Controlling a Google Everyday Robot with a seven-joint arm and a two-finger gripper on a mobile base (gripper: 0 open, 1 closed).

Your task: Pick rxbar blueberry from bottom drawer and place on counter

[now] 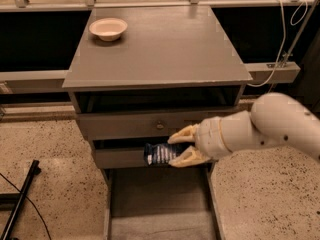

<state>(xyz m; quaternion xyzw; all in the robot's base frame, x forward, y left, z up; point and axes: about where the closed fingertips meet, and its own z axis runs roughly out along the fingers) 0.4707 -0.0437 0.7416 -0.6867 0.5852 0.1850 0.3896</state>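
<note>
My gripper [176, 147] is shut on the rxbar blueberry [159, 154], a dark navy bar with pale text lines. It holds the bar in the air in front of the middle drawer, above the open bottom drawer [159, 204]. The bar sticks out to the left of the fingers [186, 157]. The white arm reaches in from the right. The counter [165, 49] is the grey cabinet top above the gripper.
A white bowl [108, 28] stands at the back left of the counter. The top drawer with a knob [159, 125] is open. A black bar [20, 204] lies on the speckled floor at the left. A cable [280, 44] hangs at the right.
</note>
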